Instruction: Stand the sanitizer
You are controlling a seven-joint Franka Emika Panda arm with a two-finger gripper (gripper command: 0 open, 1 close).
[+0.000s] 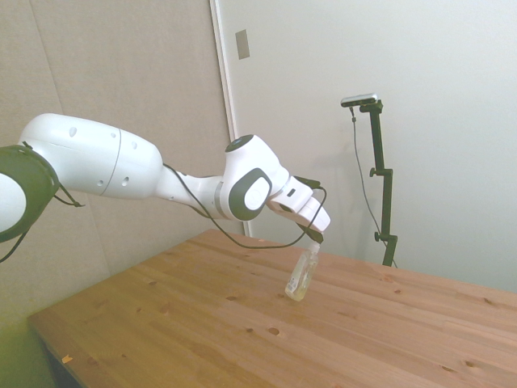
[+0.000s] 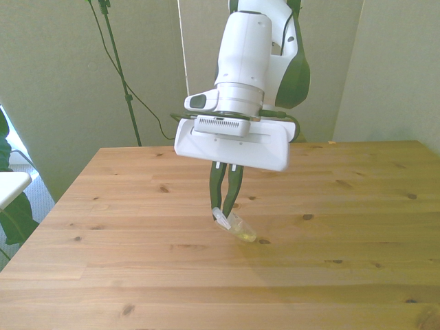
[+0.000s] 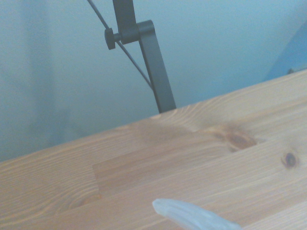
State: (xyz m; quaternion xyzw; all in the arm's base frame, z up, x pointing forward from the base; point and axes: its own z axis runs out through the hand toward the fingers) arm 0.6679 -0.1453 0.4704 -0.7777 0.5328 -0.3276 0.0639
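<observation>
Near the middle of the table (image 1: pixel 202 323), the sanitizer (image 1: pixel 301 273) is held by its pump end in the clenched fingers of the gripper (image 2: pixel 225 208), tilted steeply but not upright. Its base seems to touch the wood; righting and release remain.

Bare wood is lying open all around the sanitizer (image 1: pixel 300 276) (image 2: pixel 239 227), which is hanging tilted from the gripper (image 1: pixel 314 242) (image 2: pixel 225 206) with its base touching the table (image 1: pixel 202 315) (image 2: pixel 357 227); nothing else is standing on the boards to block a pass from any side
</observation>
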